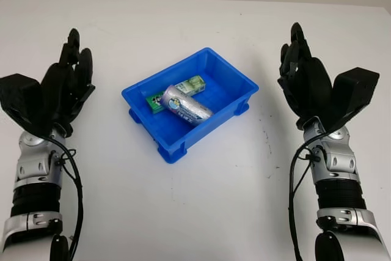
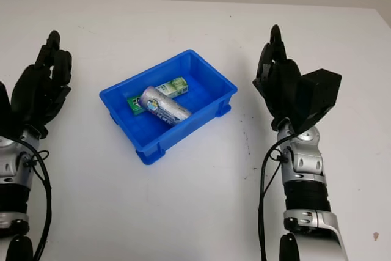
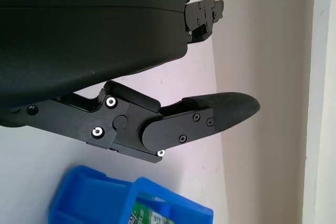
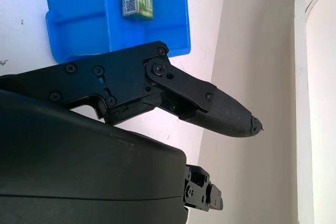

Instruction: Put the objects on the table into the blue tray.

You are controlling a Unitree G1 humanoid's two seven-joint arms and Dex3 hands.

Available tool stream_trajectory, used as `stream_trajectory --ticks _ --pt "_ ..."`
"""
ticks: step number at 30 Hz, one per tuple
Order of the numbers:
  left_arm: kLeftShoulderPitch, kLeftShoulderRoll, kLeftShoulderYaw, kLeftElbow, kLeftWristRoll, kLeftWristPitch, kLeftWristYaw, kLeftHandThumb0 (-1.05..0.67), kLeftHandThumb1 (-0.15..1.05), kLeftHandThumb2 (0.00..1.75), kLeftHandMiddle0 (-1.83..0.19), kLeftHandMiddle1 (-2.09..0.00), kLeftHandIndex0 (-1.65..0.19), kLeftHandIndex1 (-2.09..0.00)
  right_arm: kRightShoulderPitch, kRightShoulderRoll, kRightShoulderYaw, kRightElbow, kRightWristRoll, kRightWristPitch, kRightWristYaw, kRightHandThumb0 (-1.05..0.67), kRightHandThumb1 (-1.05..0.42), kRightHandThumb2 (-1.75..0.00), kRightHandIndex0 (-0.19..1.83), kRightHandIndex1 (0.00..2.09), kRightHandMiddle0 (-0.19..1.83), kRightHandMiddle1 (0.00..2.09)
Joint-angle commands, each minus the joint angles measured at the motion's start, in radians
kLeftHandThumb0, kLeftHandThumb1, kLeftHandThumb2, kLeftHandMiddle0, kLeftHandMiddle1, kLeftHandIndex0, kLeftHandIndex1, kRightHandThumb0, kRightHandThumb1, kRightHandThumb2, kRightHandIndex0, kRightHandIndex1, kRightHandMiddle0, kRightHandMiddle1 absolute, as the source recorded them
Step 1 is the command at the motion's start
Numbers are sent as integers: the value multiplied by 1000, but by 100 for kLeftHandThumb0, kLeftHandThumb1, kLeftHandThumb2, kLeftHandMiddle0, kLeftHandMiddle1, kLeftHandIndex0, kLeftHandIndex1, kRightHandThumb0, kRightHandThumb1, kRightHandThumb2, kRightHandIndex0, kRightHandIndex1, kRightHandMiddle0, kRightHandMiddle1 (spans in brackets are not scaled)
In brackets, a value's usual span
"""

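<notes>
Hands up on both sides of the white table point(image 1: 201, 206), and neither one has anything in it. Over on the left, the left hand point(image 1: 64, 87) is open, black fingers point(image 1: 73, 50) pointing away from the robot, well apart from the tray and touching none of the objects. From its wrist camera, one padded finger point(image 3: 220, 111) reaches out over bare tabletop with a corner of the blue tray just beyond it. Across the table, the right hand point(image 1: 305, 80) mirrors it: open, fingers point(image 1: 296, 38) extended forward, nothing gripped, well clear of the tray's right edge. Its wrist camera shows a finger point(image 4: 220, 114) stretched out with the tray past it.

Between the two hands sits the blue tray point(image 1: 241, 80), turned at an angle to the table's edges. Inside it, a silver can point(image 1: 186, 105) lies on its side, slanting across the middle. Just behind the can, and touching or nearly touching it, a green box point(image 1: 189, 84) lies flat on the tray floor, partly hidden by the can
</notes>
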Motion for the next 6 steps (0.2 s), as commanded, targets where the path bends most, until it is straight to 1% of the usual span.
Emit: stream_trajectory --ticks 1,6 --pt "0 -6 2 7 -11 -17 4 -75 105 63 19 0 19 0 -13 -14 -3 0 1 6 4 -71 -105 -88 -19 0 -19 0" --pt "2 -14 3 5 -25 -13 0 -75 105 61 19 0 19 0 -1 -15 1 -14 3 20 8 -73 -105 -86 -19 0 -19 0"
